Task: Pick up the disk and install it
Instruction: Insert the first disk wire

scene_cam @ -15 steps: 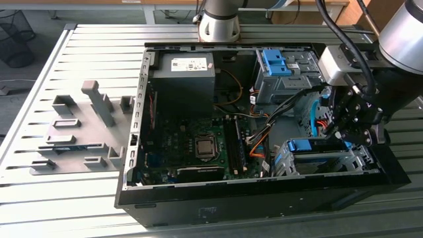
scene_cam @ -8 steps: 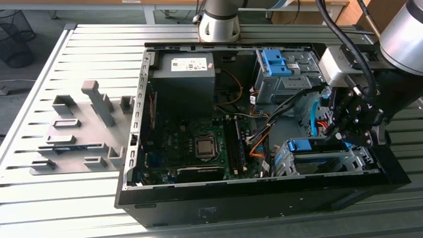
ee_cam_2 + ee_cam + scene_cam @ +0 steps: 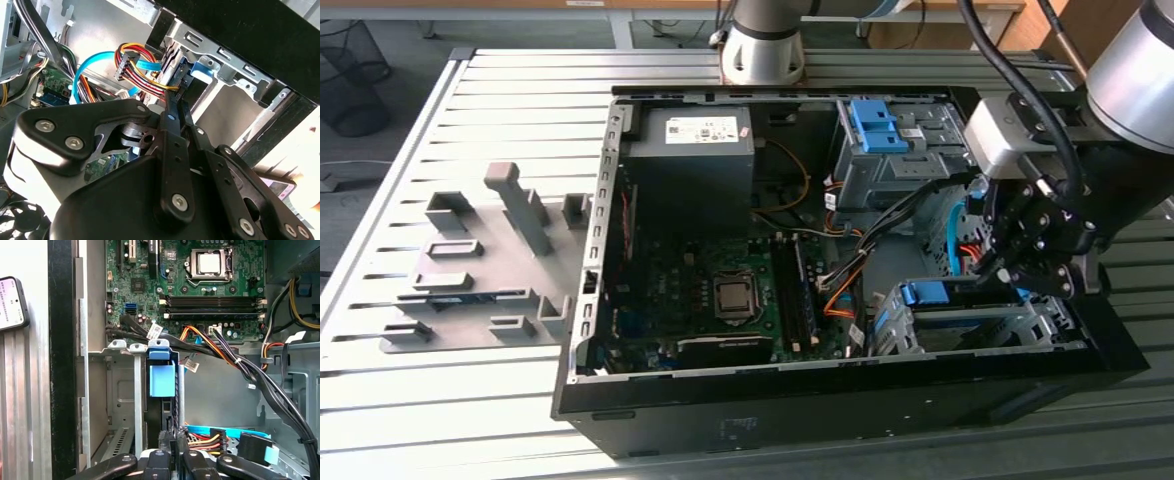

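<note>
on the slatted metal table (image 3: 480, 400), an open computer case (image 3: 854, 400).

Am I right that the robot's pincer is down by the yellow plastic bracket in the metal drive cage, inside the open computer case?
Not quite: the plastic bracket is blue, not yellow, as the first wrist view shows. The pincer is indeed down by it at the metal drive cage, inside the open computer case.

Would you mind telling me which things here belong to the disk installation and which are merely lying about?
Belonging to the job:
- the disk, edge-on in the drive cage
- the gripper, right at the disk
- the open computer case

Just lying about:
- grey fixture plate beside the case
- blue bracket in the other cage
- grey power supply box
- phone
</note>
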`<state>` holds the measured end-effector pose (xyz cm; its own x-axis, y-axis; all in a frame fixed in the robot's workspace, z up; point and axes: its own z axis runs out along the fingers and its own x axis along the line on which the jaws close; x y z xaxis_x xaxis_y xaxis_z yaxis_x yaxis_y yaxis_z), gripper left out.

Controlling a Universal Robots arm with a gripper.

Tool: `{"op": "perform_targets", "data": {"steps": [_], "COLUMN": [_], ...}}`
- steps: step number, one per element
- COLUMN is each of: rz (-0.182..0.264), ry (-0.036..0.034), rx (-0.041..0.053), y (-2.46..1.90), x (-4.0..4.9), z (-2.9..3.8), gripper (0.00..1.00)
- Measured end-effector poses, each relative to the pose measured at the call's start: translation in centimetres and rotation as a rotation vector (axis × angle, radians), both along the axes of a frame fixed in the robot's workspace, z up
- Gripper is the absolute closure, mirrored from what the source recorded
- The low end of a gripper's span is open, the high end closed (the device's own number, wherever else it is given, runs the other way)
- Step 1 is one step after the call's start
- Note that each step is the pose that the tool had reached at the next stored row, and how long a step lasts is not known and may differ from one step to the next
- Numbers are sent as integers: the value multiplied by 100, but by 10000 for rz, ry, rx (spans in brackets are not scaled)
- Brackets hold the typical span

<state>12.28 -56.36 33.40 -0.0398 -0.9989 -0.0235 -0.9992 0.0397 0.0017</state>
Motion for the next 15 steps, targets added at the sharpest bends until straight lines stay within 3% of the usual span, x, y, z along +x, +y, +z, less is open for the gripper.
{"op": "perform_targets", "data": {"steps": [15], "rz": [-1], "ry": [0], "rx": [6], "y": [0], "x": [0], "z": [-32], "gripper": [84]}}
